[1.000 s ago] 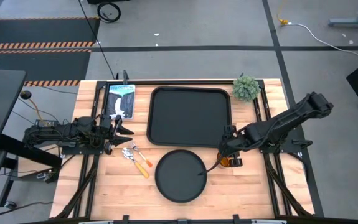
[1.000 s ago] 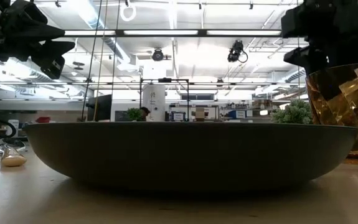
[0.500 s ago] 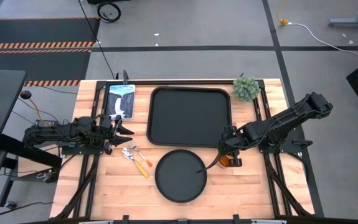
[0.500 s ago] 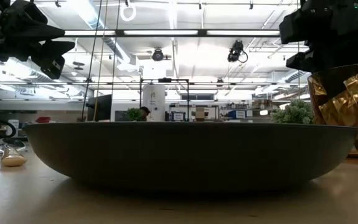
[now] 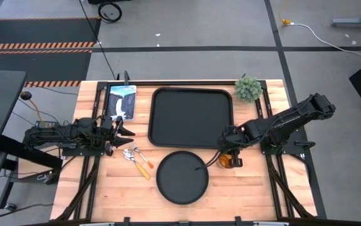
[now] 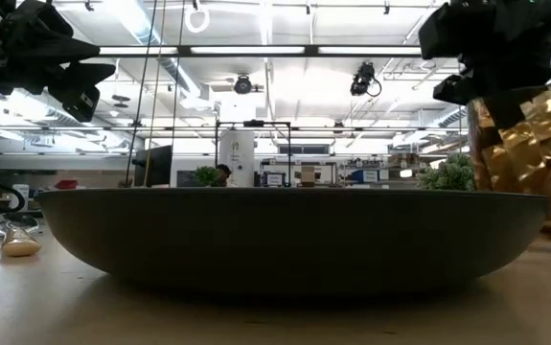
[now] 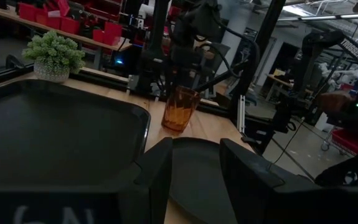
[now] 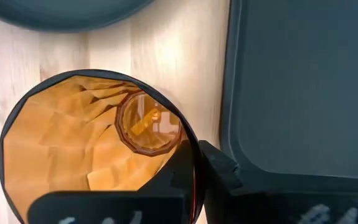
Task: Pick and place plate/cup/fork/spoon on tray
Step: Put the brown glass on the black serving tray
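Observation:
The amber cup (image 5: 230, 161) stands on the wood just right of the round black plate (image 5: 181, 177) and near the tray's (image 5: 191, 117) front right corner. My right gripper (image 8: 196, 163) is shut on it from above. The cup (image 7: 180, 107) leans a little. The fork and spoon (image 5: 137, 161) lie side by side on the wood, left of the plate. My left gripper (image 5: 120, 129) hovers open over the table's left side, beside the tray, with nothing between its fingers. My right gripper pinches the cup's rim (image 8: 190, 144) on the side nearest the tray, one finger inside the cup and the other finger (image 8: 219, 174) outside its wall. The fingers point down. The cup (image 6: 534, 153) sits tilted in the hold; I cannot tell whether its base rests on the table.
A small green potted plant (image 5: 248, 88) stands at the tray's far right corner. A printed card (image 5: 122, 100) lies at the far left. Bare wood shows near the front edge on both sides of the plate.
My right gripper has shut on the cup's rim and drawn slightly toward the far edge. The cup, upright a second ago, now leans and shows more from under the gripper.

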`<move>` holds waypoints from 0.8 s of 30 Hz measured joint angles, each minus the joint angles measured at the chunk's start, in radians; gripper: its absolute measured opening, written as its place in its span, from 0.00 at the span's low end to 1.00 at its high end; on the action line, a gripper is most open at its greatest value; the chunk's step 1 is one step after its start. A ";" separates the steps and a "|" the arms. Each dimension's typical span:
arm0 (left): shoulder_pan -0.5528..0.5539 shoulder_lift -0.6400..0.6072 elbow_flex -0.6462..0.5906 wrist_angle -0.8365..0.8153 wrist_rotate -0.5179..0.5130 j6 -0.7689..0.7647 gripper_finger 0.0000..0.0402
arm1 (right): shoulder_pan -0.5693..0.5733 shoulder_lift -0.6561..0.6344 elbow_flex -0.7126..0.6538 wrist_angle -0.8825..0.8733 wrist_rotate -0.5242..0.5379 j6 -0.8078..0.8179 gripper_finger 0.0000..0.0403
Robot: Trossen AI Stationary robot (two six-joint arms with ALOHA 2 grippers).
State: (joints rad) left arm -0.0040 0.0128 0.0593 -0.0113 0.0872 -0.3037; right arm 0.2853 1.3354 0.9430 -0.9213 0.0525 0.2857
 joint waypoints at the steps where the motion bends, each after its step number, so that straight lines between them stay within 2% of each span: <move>1: 0.000 0.000 0.000 0.000 0.000 0.000 0.35 | -0.002 0.000 0.006 -0.006 0.000 -0.001 0.05; 24: 0.000 0.000 0.000 0.000 0.000 0.000 0.35 | -0.046 0.000 0.024 -0.049 -0.043 -0.022 0.05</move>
State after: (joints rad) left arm -0.0040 0.0128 0.0593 -0.0113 0.0872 -0.3038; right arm 0.2391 1.3354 0.9672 -0.9707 0.0096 0.2638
